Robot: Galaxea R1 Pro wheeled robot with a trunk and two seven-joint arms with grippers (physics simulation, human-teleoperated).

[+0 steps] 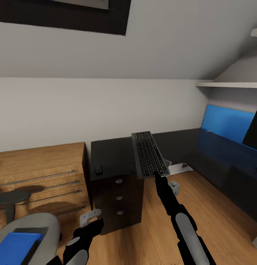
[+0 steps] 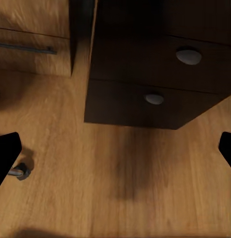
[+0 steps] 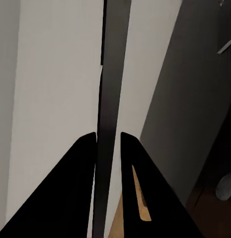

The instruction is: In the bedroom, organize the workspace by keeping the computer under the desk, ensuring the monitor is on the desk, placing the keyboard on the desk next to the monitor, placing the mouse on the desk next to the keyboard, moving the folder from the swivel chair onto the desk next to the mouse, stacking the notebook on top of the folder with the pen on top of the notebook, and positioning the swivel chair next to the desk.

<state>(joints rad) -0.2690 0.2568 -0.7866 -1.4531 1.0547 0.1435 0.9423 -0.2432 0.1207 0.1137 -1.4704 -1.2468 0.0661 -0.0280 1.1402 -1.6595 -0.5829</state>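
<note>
One keyboard (image 1: 149, 154) is held tight by the right claw (image 1: 157, 176) above the black desk (image 1: 113, 156), one mouse (image 1: 99, 170) is seen off to its left, and the left claw (image 1: 92, 220) is spread wide over the wooden floor (image 1: 216, 206).

no readable text, keyboard (image 1: 149, 154) key legends too blurred

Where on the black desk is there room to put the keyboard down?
The right gripper holds the keyboard over the desk. The near end above the drawer unit is mostly bare: only the mouse sits by its left front edge. The long stretch under the blue rear panel looks bare too, up to the monitor at the far right.
</note>
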